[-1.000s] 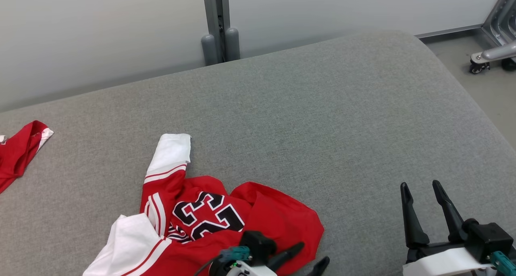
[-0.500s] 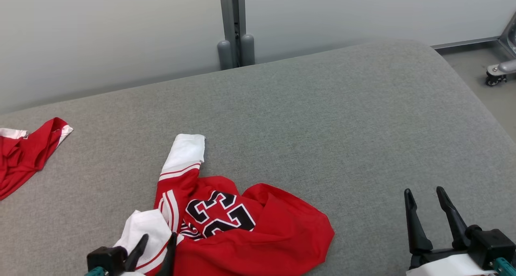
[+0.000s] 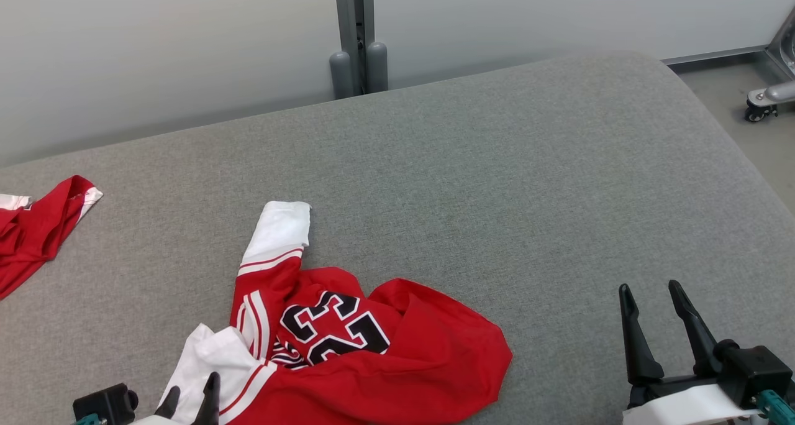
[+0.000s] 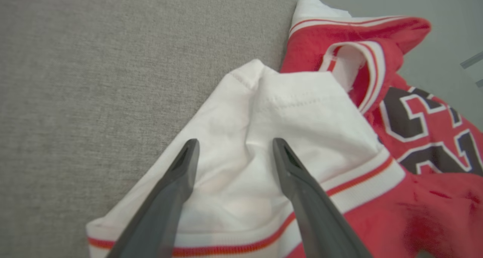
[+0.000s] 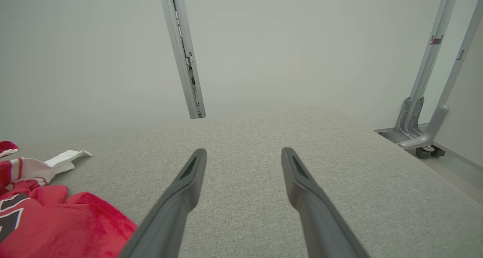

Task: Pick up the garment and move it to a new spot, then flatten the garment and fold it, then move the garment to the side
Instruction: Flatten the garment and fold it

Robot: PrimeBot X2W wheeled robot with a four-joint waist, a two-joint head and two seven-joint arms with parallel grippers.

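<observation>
The garment (image 3: 397,356) is a red jersey with white sleeves and black numerals, lying crumpled on the grey padded surface (image 3: 497,182) at the lower middle of the head view. My left gripper (image 3: 192,395) is open at the bottom left, its fingers over the near white sleeve (image 4: 294,111); in the left wrist view the sleeve cloth lies between and beyond the two fingers (image 4: 177,182), ungripped. My right gripper (image 3: 652,301) stands open at the lower right above bare padding, well clear of the jersey (image 5: 56,220).
A second red-and-white garment (image 3: 37,232) lies at the far left edge of the padding. A grey post (image 3: 354,33) stands behind the back edge against the pale wall. At the right, the surface drops to floor with a wheeled metal frame (image 3: 767,95).
My left gripper has swung from the jersey's lower middle over to the near white sleeve at the left. The head camera has shifted slightly. The right gripper keeps its place.
</observation>
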